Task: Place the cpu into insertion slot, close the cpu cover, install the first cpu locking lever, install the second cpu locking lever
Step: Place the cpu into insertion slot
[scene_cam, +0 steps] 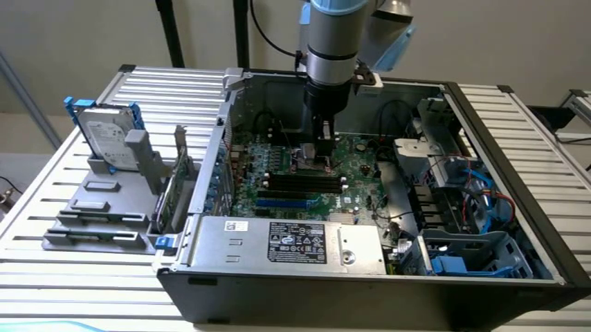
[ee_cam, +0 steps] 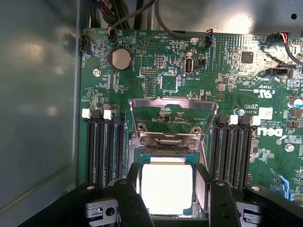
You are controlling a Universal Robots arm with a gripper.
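Note:
The cpu [ee_cam: 166, 187], a pale square chip, lies flat in the insertion slot [ee_cam: 165, 140] on the green board. The cpu cover [ee_cam: 173, 105], a thin silver frame, stands tilted up at the slot's far edge. My gripper [ee_cam: 168, 172] hangs low over the slot, open, with one black finger [ee_cam: 134, 189] on each side of the chip and close to its edges. In the exterior view the gripper [scene_cam: 322, 149] points straight down into the computer case above the insertion slot [scene_cam: 312, 163].
Long black memory slots [ee_cam: 104, 151] flank the socket on both sides [ee_cam: 232, 151]. A coin battery [ee_cam: 120, 58] and cables sit beyond it. A power supply [scene_cam: 286, 242], a blue drive cage [scene_cam: 471, 256] and the case walls hem the board in. A hard drive [scene_cam: 106, 138] stands outside.

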